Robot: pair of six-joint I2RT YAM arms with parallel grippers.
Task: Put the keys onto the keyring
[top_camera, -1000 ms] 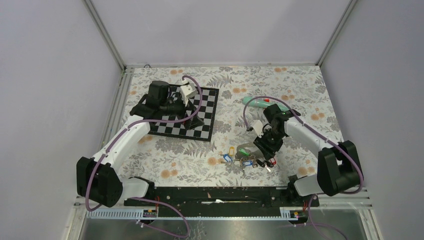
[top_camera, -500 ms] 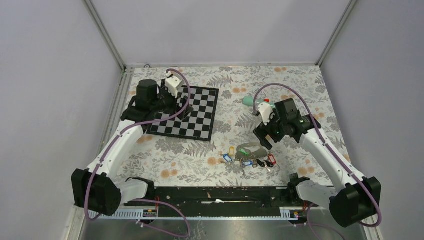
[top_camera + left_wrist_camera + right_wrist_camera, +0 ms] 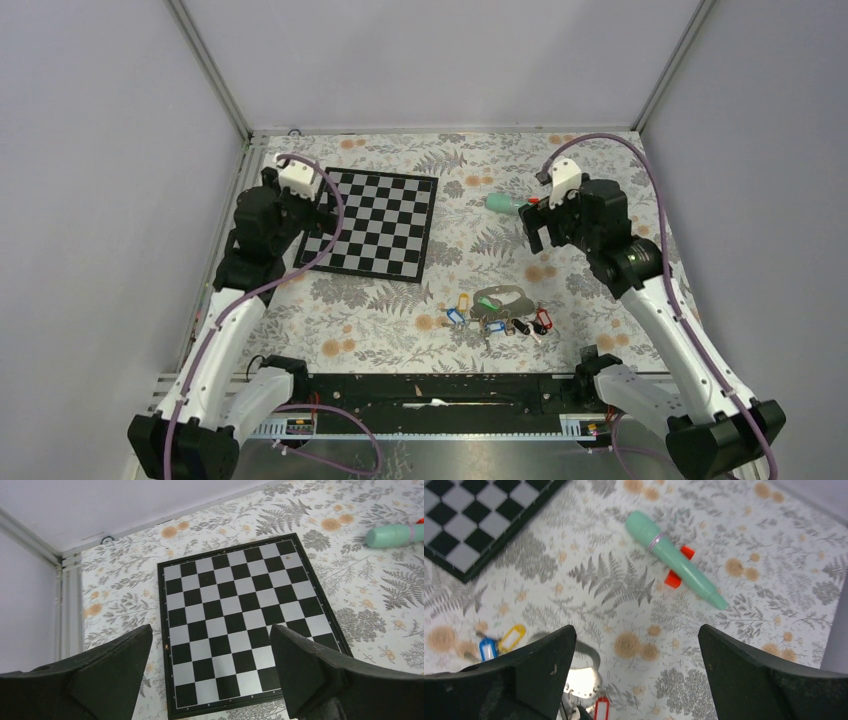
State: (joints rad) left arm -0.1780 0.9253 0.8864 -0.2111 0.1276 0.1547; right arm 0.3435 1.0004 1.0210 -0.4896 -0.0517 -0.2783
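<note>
Several keys (image 3: 497, 318) sit bunched on the floral table cover (image 3: 600, 160), near the front edge and a bit right of centre. Tags I can make out: yellow (image 3: 463, 301), blue (image 3: 453, 317), green (image 3: 487, 303), black (image 3: 520, 325), red (image 3: 543, 320). Keyring (image 3: 505, 297), a grey wire oval, lies flat at the far side of the bunch, touching it; can't tell whether any key is threaded on. Right gripper (image 3: 635, 627) hangs above the table beyond the keys, jaws spread wide, nothing between them. Teal tube (image 3: 674, 560) with a red piece under its middle lies flat just past it. Left gripper (image 3: 210, 627) is well apart on the left, over the chessboard (image 3: 240, 615), jaws also wide and empty.
</note>
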